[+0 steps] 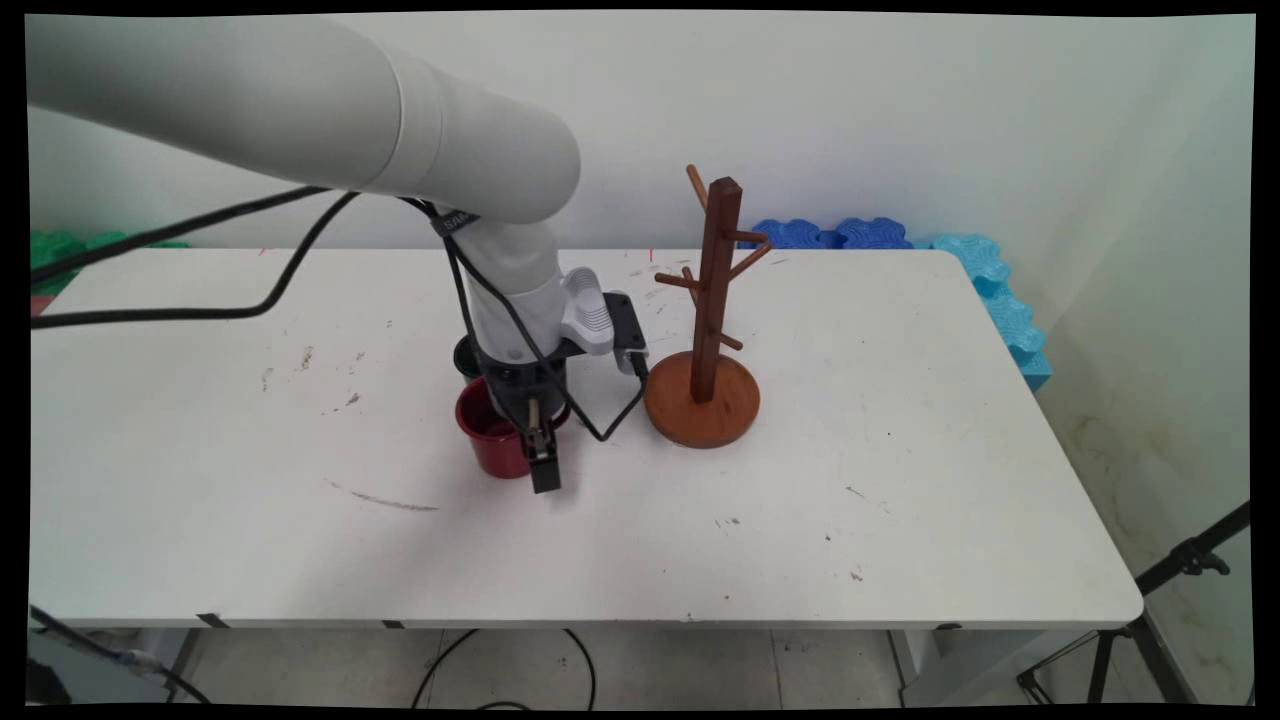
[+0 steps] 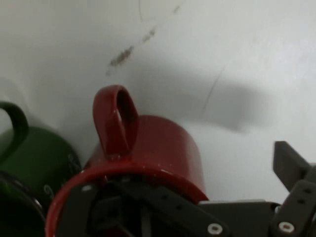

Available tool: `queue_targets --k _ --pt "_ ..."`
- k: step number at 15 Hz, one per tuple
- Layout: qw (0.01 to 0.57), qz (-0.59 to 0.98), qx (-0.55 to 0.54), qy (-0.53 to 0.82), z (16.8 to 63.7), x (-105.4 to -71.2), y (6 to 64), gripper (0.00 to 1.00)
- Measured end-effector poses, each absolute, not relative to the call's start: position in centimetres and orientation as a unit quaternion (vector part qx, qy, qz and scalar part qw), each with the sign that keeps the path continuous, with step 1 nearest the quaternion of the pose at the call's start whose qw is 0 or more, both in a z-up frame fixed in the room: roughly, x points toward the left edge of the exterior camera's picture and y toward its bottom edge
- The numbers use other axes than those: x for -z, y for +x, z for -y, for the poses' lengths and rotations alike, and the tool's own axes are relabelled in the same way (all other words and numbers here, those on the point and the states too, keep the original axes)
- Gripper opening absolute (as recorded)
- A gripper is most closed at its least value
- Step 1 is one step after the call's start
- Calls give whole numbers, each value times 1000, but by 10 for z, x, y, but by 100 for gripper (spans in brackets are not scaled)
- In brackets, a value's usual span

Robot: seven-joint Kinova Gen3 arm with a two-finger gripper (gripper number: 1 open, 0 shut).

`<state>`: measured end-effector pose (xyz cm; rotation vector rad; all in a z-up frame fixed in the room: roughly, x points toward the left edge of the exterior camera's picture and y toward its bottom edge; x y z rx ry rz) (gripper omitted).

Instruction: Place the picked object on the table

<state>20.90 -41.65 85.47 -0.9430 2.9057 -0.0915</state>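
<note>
A red mug (image 1: pixel 490 440) stands upright on the white table (image 1: pixel 700 520), its handle (image 2: pixel 116 121) pointing away from the hand camera. My gripper (image 1: pixel 525 440) is lowered over the mug's rim and is open. One finger reaches inside the mug; the other finger (image 2: pixel 291 165) hangs outside its wall with a gap between them. In the hand view the red mug (image 2: pixel 163 153) fills the lower middle. A dark green mug (image 2: pixel 34 158) stands right beside it. In the main view that green mug (image 1: pixel 465 355) is mostly hidden behind the arm.
A brown wooden mug tree (image 1: pixel 715 300) with bare pegs stands on a round base (image 1: pixel 702 398) just right of the gripper. Black cables loop from the arm down near the base. Blue foam pieces (image 1: pixel 1000 290) line the table's far right edge.
</note>
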Motion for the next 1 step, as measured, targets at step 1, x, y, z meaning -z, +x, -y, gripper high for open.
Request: queue_targets --k 1 --pt "39 -950 32 -309 418 -856 209 100"
